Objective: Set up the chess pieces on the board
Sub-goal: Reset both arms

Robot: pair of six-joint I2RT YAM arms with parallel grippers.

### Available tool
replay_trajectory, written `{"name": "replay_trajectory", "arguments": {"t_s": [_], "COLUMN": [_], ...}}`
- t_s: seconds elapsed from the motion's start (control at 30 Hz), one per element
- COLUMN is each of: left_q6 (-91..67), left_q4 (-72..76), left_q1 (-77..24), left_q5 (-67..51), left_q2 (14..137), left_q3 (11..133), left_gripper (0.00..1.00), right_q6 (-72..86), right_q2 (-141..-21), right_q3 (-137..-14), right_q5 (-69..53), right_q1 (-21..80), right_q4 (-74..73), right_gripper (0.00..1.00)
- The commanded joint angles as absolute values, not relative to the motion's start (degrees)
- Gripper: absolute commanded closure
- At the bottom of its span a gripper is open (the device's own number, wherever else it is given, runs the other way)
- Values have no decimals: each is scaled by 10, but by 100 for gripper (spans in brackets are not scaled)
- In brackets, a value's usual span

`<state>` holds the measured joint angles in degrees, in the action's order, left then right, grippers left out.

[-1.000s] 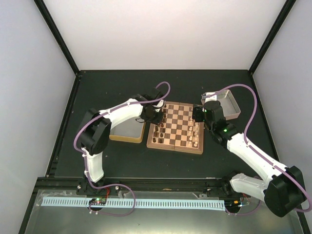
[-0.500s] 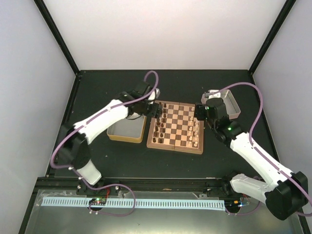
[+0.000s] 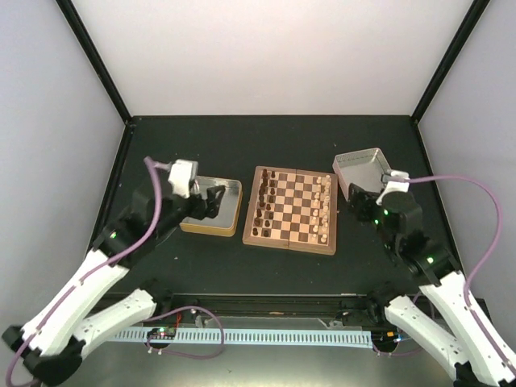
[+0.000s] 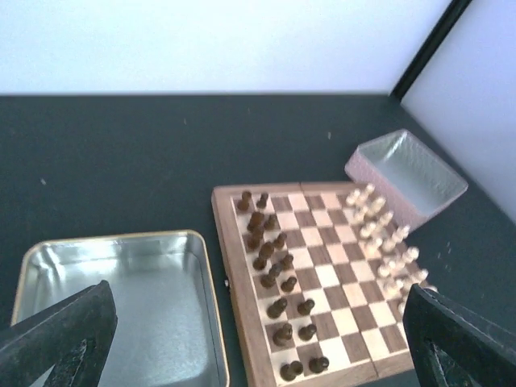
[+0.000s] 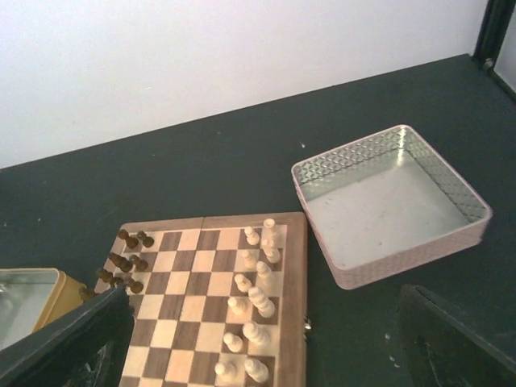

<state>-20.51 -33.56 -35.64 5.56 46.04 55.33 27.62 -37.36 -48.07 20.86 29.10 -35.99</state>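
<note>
Midway across the dark tabletop [image 3: 290, 145], between a gold tin [image 3: 211, 230] on the left and a silver tin [image 3: 367, 171] on the right: the board [image 3: 292, 211], flat, square and so with no long axis of its own, turned slightly clockwise against the tabletop's edges in the top view. Along its left side, the chess pieces [image 3: 264, 205] in two files running near to far, a little ragged rather than dead straight. Along its right side, pale cream pieces [image 3: 325, 210] in two matching files, with bare squares down the middle. Narrow strips of tabletop between the board and each tin, wider stretches beyond its far and near edges. Over the gold tin, left of the board and apart from it: the left end effector [image 3: 216, 200], fingers [image 4: 60, 339] spread wide, gripping nothing. Just nearer than the silver tin, right of the board and apart from it: the right end effector [image 3: 360, 208], likewise wide apart and gripping nothing. Fingers cut off at the lower corners of both wrist views, the board's near end cut by the frame there, part of the gold tin hidden under the left arm from above. Kinds of piece too small to make out.
</note>
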Motion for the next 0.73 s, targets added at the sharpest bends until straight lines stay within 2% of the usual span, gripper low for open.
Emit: {"name": "replay_trajectory", "arguments": {"t_s": [0.0, 0.17, 0.43, 0.7], "left_q6": [-200, -199, -202, -203], "left_q4": [-327, -388, -448, -467], "left_q1": [-353, -353, -352, -353], "left_q5": [120, 142, 165, 164], "left_q2": [342, 239, 155, 147], "left_q3": [527, 538, 546, 550], "left_gripper": [1, 1, 1, 1], "right_q6": [303, 321, 330, 343], "right_q2": [-299, -228, -168, -151], "right_q3": [-492, -528, -565, -564], "right_q5": [239, 255, 264, 271], "right_q1": [288, 288, 288, 288], "right_q4": [-475, -551, -602, -608], "right_gripper": [8, 0, 0, 0]}}
